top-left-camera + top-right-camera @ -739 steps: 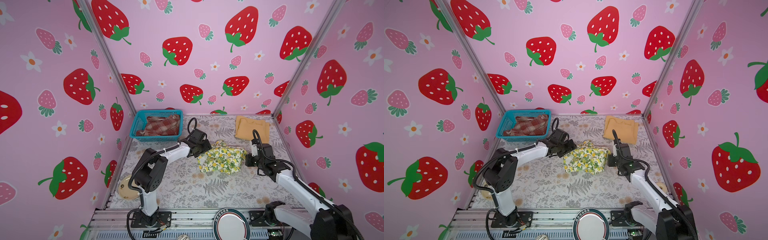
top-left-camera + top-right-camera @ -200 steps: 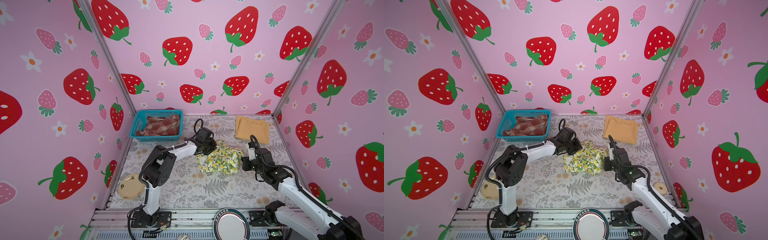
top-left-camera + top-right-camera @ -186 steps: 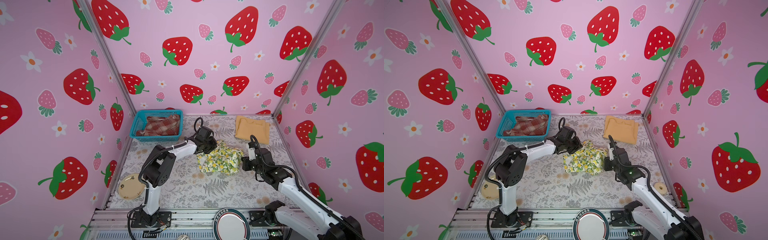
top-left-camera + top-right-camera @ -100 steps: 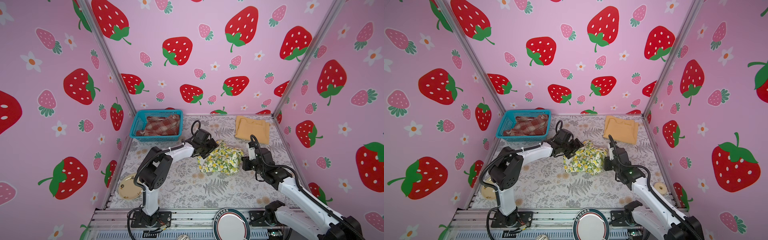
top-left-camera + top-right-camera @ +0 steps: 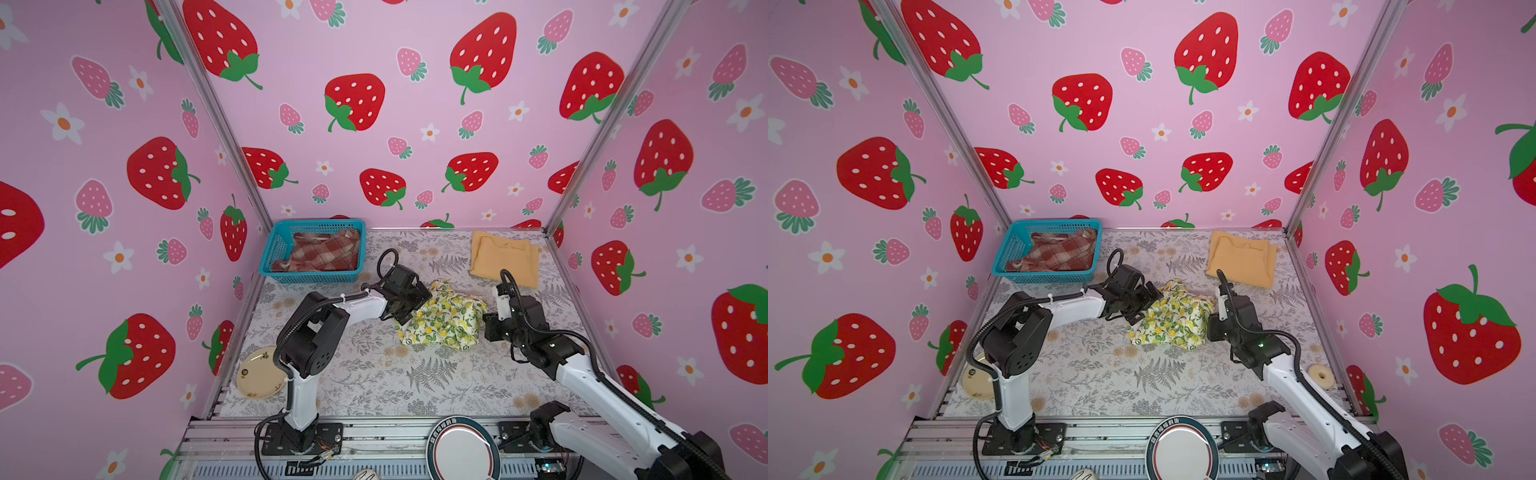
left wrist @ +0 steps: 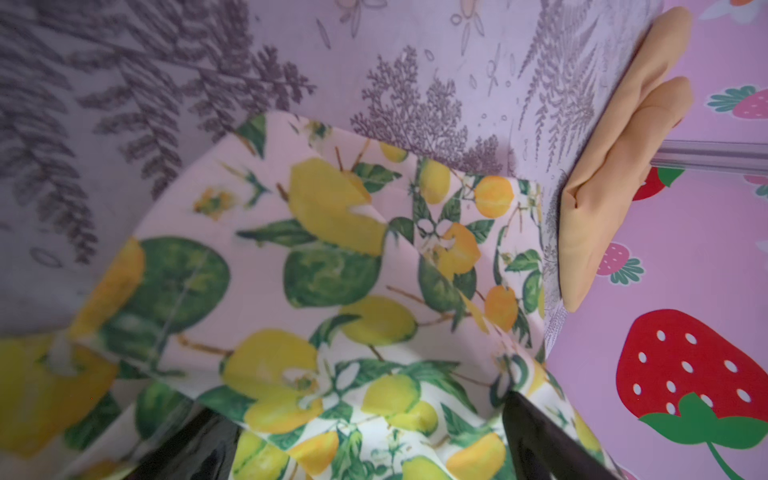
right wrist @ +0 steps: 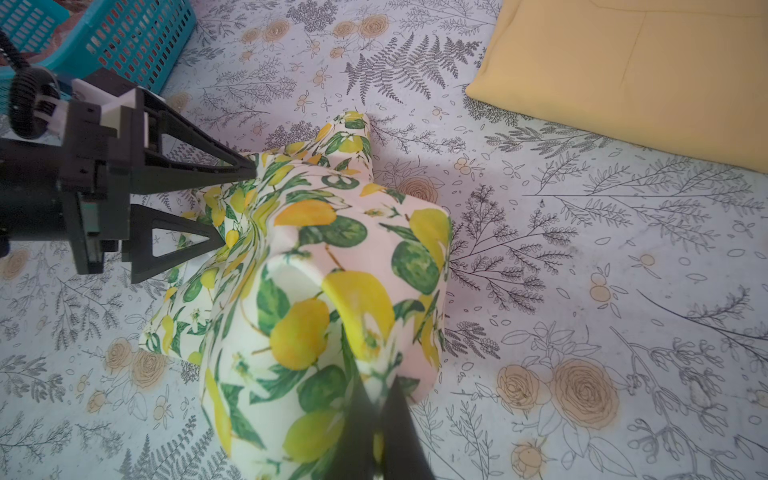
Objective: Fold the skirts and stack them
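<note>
Basket (image 5: 309, 276), mustard skirt (image 5: 505, 259) flank lemon skirt (image 5: 444, 320); left pincer (image 7: 237, 205) spread, right pincer (image 7: 378, 388) pinching it.

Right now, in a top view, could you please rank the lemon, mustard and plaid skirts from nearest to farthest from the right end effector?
1. Lemon skirt: pinched in the right end effector, mid-table.
2. Mustard skirt: back right corner.
3. Plaid skirt: in the basket, back left.

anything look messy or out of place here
The lemon-print skirt is a crumpled heap mid-table, one edge pinched by the right gripper. The plaid skirt lies rumpled in the teal basket, unlike the folded mustard skirt.
</note>
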Motion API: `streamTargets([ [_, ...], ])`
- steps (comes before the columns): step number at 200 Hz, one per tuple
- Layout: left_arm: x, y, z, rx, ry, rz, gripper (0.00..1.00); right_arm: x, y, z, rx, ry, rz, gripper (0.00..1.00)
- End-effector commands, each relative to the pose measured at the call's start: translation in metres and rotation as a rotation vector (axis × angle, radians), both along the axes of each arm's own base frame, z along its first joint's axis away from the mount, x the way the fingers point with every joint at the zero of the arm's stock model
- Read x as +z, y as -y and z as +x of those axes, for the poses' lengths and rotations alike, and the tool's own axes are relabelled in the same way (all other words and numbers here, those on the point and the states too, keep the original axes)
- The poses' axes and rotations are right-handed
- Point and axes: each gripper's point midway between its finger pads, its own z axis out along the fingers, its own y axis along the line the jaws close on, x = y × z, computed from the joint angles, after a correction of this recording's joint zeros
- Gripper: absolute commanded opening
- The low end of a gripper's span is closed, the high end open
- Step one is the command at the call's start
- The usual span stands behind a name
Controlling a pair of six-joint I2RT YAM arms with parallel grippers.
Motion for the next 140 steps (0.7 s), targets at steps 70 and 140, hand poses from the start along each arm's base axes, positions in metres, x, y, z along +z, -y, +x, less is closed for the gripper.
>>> streamTargets([
  [70,0.009,-0.003,0.036,0.073,0.029,-0.042,0.81,0.016,-0.003,0.004,-0.004,0.030,0.023,0.00],
  [140,-0.001,-0.005,0.049,0.083,0.003,-0.066,0.44,0.017,-0.003,0.002,-0.003,0.028,0.025,0.00],
])
